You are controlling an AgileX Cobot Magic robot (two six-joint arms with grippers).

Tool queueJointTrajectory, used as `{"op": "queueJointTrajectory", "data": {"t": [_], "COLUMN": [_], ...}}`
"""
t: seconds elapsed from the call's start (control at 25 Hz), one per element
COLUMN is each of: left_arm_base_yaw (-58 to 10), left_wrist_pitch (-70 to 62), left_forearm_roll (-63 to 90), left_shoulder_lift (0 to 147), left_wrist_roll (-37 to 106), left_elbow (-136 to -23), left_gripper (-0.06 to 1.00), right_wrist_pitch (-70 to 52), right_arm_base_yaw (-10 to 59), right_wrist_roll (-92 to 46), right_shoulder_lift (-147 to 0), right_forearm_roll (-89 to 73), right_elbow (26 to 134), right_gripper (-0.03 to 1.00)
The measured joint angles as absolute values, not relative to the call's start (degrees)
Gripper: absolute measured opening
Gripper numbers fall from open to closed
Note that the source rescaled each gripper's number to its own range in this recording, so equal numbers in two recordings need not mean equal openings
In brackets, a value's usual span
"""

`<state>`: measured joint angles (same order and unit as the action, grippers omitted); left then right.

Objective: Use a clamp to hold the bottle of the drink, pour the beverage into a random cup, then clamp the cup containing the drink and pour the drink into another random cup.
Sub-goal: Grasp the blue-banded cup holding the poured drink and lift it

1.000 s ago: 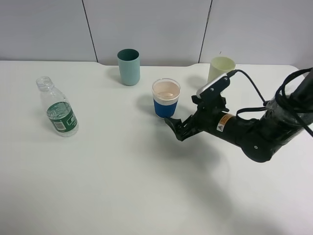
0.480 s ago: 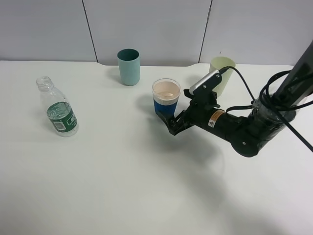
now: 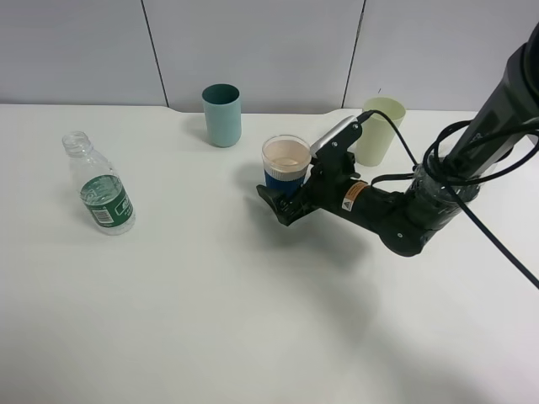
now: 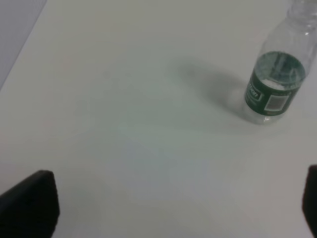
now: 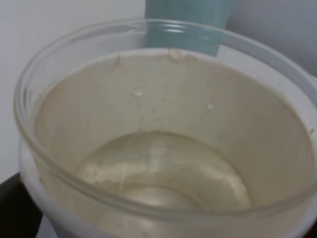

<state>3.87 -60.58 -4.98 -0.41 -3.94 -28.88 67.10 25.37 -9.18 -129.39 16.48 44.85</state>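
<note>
The short white cup with the blue sleeve stands upright at mid-table. Clear beverage pools in its pinkish bottom. My right gripper is open, and its jaws reach to either side of this cup at sleeve height. One dark finger shows beside the cup wall; I cannot tell whether it touches. The capless bottle with the green label stands at the far left. It also shows in the left wrist view as the bottle, well ahead of my open, empty left gripper. The teal tumbler stands behind the cup.
A pale yellow-green tumbler stands at the back right, just behind the right arm and its cables. The white table ends at the grey wall panels behind the cups.
My right gripper has slid left and toward the back, from beside the blue-sleeved cup to having its jaws around it. The bottle and the tumblers have not moved.
</note>
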Motion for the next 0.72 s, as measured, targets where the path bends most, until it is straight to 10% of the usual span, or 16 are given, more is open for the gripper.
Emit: {"op": "queueJointTrajectory", "data": {"t": [0.24, 0.32, 0.44, 0.72], "left_arm_base_yaw": [3.87, 3.87, 3.87, 3.87], "left_wrist_pitch": [-60.58, -60.58, -60.58, -60.58], "left_forearm_roll": [-4.98, -4.98, -4.98, -4.98], "left_shoulder_lift": [-0.41, -0.41, -0.41, -0.41], "left_wrist_roll": [-3.94, -3.94, -3.94, -3.94], "left_elbow": [-28.88, -28.88, -28.88, -28.88], "left_gripper": [1.00, 1.00, 1.00, 1.00], "right_wrist_pitch": [66.88, 66.88, 66.88, 66.88], "right_arm_base_yaw": [25.37, 25.37, 25.37, 25.37], "right_wrist_roll": [-9.18, -9.29, -9.04, -6.55], "right_shoulder_lift": [-129.39, -129.39, -129.39, -129.39], "right_forearm_roll": [16.48, 16.48, 16.79, 16.66], "right_elbow": [44.85, 44.86, 44.91, 44.96], "right_gripper": [0.93, 0.66, 0.00, 0.03]}}
